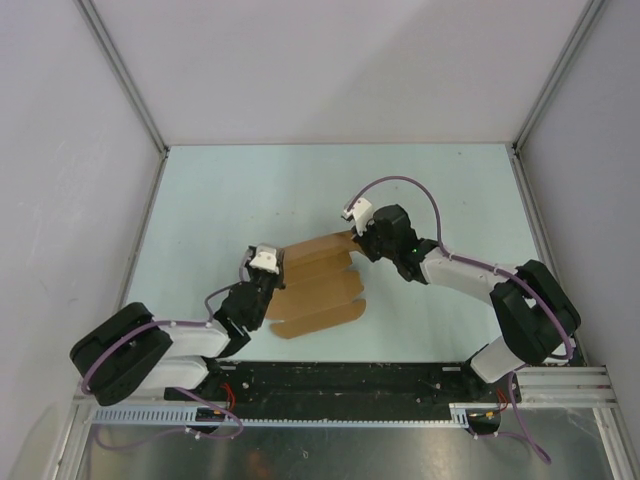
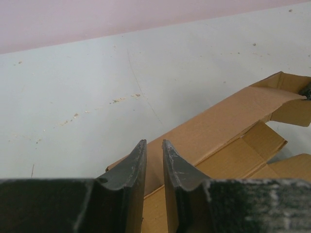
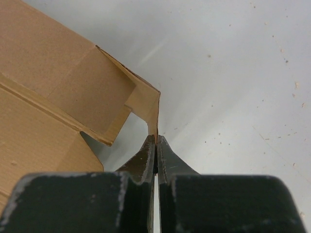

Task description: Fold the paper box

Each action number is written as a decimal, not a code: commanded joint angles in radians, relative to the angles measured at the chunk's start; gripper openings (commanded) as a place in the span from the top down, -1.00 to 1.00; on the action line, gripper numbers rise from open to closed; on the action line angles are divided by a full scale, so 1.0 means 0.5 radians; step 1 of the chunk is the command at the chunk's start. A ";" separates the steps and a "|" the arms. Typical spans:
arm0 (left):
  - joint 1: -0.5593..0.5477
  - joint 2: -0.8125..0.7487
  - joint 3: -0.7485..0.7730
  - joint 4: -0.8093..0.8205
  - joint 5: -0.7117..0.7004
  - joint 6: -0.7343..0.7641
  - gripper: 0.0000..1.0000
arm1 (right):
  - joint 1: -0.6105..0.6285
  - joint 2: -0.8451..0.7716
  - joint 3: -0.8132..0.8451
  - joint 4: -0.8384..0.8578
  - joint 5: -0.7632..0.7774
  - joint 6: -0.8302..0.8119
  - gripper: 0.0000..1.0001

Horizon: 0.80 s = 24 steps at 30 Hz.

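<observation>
The paper box [image 1: 315, 290] is a tan cardboard sheet with tabs and creases, lying mostly flat in the middle of the table. My right gripper [image 1: 353, 243] is at its far right corner and is shut on a small raised tab [image 3: 151, 104]; the thin edge of the tab sits between the fingertips [image 3: 156, 137]. My left gripper [image 1: 275, 280] is over the sheet's left edge. Its jaws [image 2: 154, 141] stand a narrow gap apart, with nothing pinched between them and the brown panel [image 2: 218, 126] showing through the gap.
The pale table [image 1: 220, 200] is ringed by grey-white walls with metal corner posts [image 1: 125, 80]. A black rail [image 1: 400, 380] with both arm bases runs along the near edge. Small crumbs speckle the table surface [image 2: 116, 101].
</observation>
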 commanded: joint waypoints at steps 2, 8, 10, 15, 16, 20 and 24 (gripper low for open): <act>0.033 0.104 0.086 0.050 0.080 -0.027 0.51 | -0.006 -0.068 -0.011 0.030 0.033 -0.027 1.00; 0.030 0.175 0.111 0.050 0.135 -0.048 0.53 | -0.036 -0.049 -0.011 0.094 0.095 0.016 1.00; 0.030 0.181 0.108 0.050 0.138 -0.057 0.53 | -0.052 -0.049 -0.011 0.125 0.085 0.034 1.00; 0.030 0.165 0.092 0.044 0.160 -0.070 0.53 | -0.101 0.015 -0.014 0.256 -0.013 0.105 1.00; 0.030 0.156 0.089 0.047 0.166 -0.070 0.53 | -0.104 0.027 -0.014 0.281 -0.031 0.114 1.00; 0.030 0.132 0.071 0.044 0.227 -0.073 0.53 | -0.113 0.086 -0.014 0.389 -0.074 0.141 1.00; 0.030 0.165 0.074 0.044 0.239 -0.073 0.52 | -0.128 0.132 -0.014 0.419 -0.117 0.160 1.00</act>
